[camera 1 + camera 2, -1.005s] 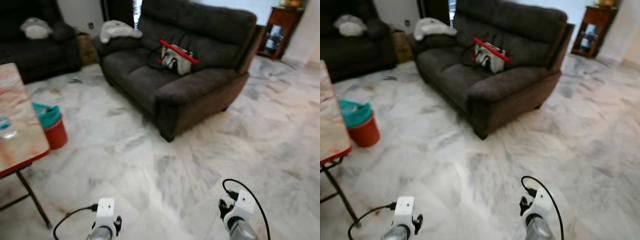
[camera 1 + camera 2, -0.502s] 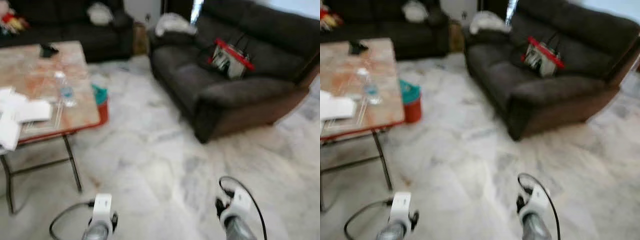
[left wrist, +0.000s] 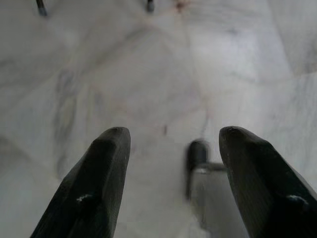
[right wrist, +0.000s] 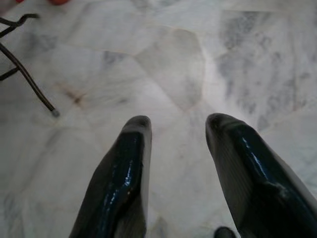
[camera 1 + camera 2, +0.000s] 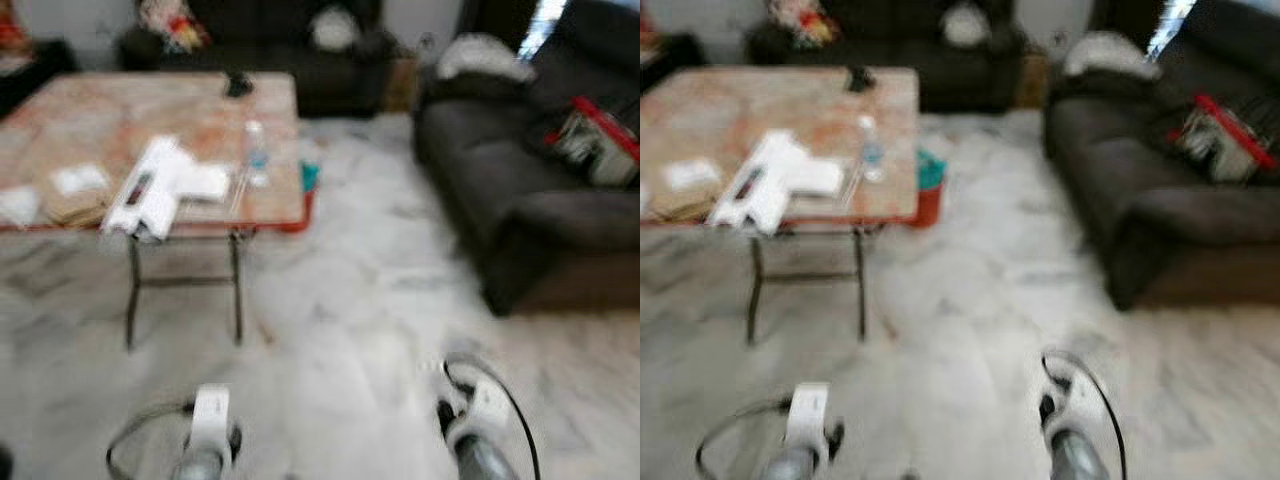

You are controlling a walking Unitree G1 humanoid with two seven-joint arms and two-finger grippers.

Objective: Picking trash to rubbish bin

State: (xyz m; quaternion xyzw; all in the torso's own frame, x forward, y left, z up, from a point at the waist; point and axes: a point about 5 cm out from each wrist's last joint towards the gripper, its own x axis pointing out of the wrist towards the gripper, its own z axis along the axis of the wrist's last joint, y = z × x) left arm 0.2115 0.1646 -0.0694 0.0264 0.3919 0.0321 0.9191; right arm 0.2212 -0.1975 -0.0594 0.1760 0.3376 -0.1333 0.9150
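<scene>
The rubbish bin (image 5: 929, 195), red with a teal liner, stands on the marble floor (image 5: 380, 300) behind the near right corner of the folding table (image 5: 60, 125), partly hidden by the tabletop; both head views are blurred, so details are soft. On the table lie white crumpled papers (image 5: 165, 185) near the front edge, 1 clear plastic bottle (image 5: 257, 150) standing upright just right of them, a small white scrap (image 5: 80, 179) further left, and a small dark object (image 5: 238, 84) near the far edge; what that dark object is cannot be told. A dark sofa (image 5: 520, 190) sits to the right of the bin, well apart from the table, with a red-and-white bag (image 5: 595, 145) on its seat and a pale cloth (image 5: 480, 55) on its arm; a 2nd dark sofa (image 5: 290, 40) runs along the back wall. The left gripper (image 3: 171, 148) hangs low over bare floor, its 2 black fingers (image 3: 101, 183) spread wide with nothing between them; the right gripper (image 4: 176, 134) also hangs over bare floor, fingers parted and holding nothing, with a thin black table leg (image 4: 27, 79) near it.
</scene>
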